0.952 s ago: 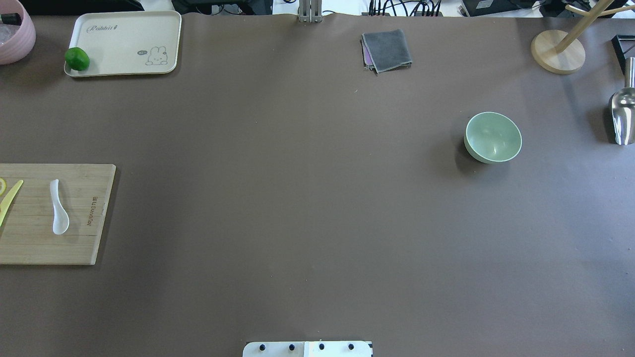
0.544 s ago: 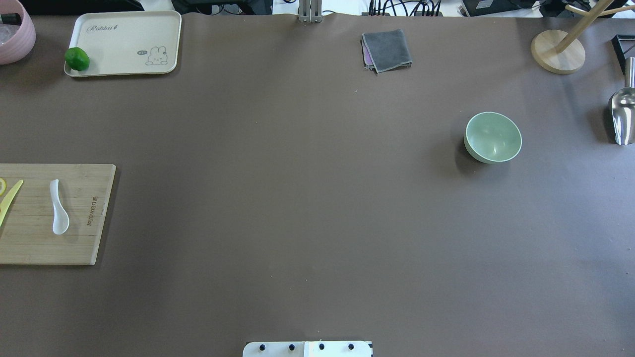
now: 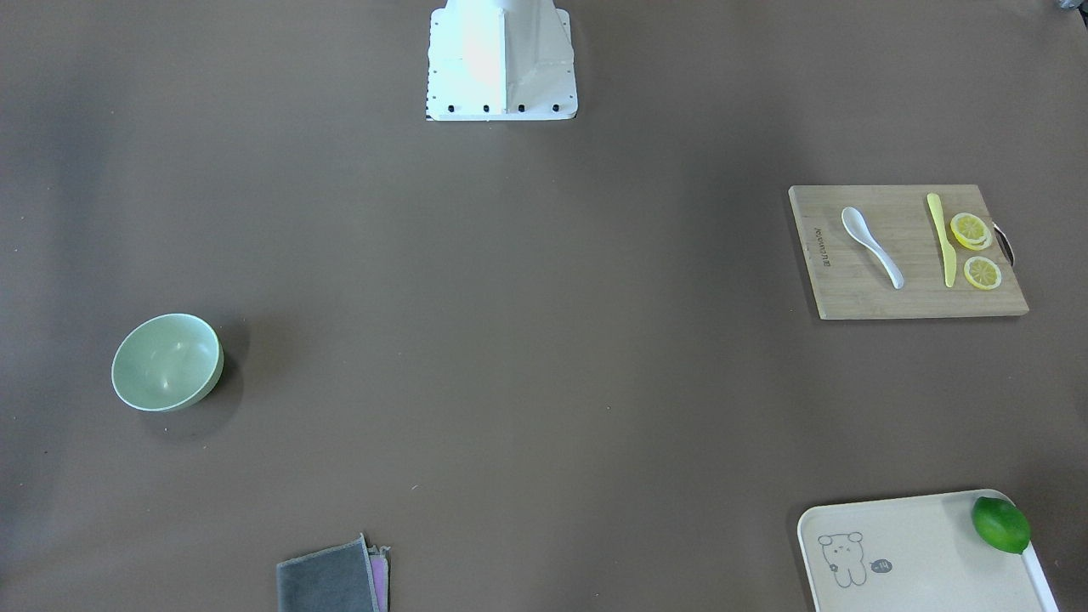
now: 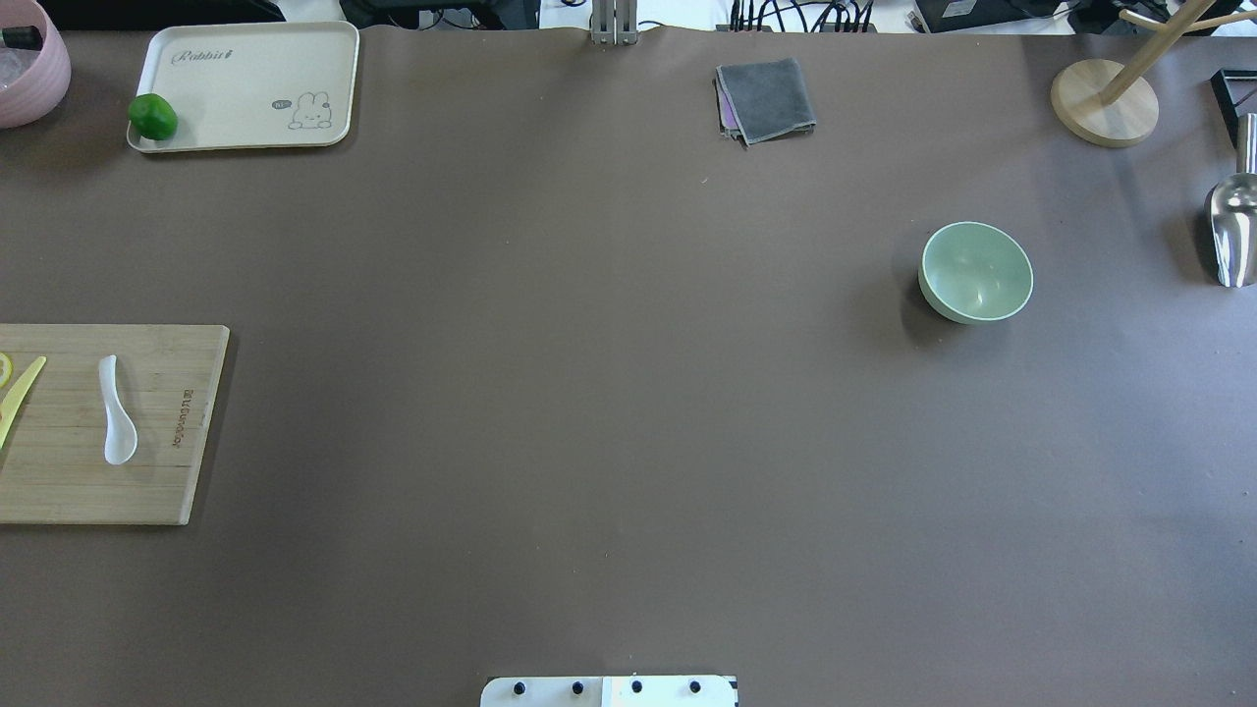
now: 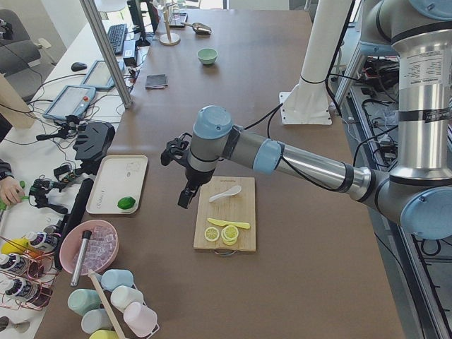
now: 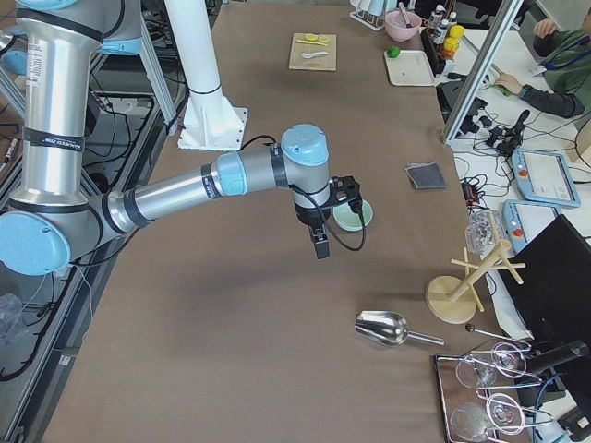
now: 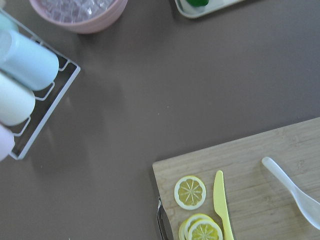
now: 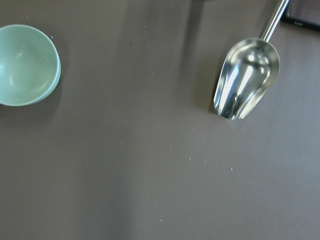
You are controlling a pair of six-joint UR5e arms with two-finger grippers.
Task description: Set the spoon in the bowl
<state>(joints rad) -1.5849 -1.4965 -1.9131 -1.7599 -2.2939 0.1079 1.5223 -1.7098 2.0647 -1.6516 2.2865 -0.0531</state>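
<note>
The white spoon [image 4: 116, 412] lies on a bamboo cutting board [image 4: 59, 481] at the table's left edge, scoop toward the robot; it also shows in the front view [image 3: 871, 246] and the left wrist view [image 7: 295, 192]. The mint-green bowl [image 4: 975, 272] stands empty on the right half of the table and shows in the right wrist view [image 8: 27, 65]. My left gripper [image 5: 185, 198] hangs above the table beside the board, near the spoon. My right gripper [image 6: 320, 247] hangs above the table next to the bowl. Both show only in side views, so I cannot tell whether they are open or shut.
A yellow knife [image 3: 939, 242] and lemon slices [image 3: 969, 229] lie on the board beside the spoon. A cream tray [image 4: 245, 59] holds a lime [image 4: 153, 116]. A grey cloth [image 4: 766, 98], a wooden stand [image 4: 1105, 103] and a metal scoop [image 4: 1232, 226] lie at the back and right.
</note>
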